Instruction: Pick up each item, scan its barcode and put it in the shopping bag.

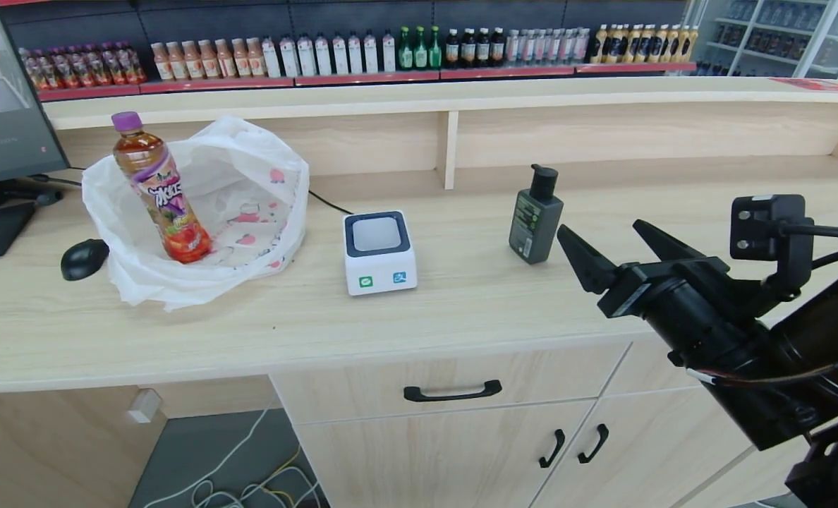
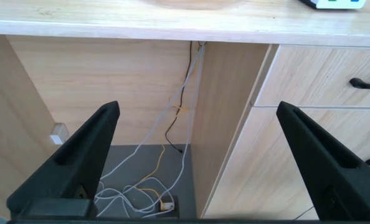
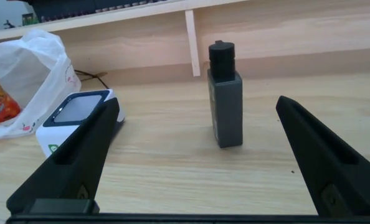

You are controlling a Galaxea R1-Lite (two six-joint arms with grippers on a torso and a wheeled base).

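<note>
Pale wood counter (image 1: 461, 310), bottle-lined shelves (image 1: 362, 79) behind, drink bottle (image 1: 161, 190) upright in shopping bag (image 1: 250, 162), scanner (image 1: 380, 252) beside it, dark pump bottle (image 1: 535, 215) facing right pincer (image 1: 599, 226), released and empty, left pincer (image 2: 197, 106) released below counter edge

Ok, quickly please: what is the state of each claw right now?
Left claw: open, holding nothing.
Right claw: open, holding nothing; the grey bottle stands apart in front of it.

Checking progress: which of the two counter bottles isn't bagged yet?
The dark grey pump bottle, upright on the wooden counter right of the white scanner box; the purple-capped orange drink bottle stands inside the white plastic bag.
</note>
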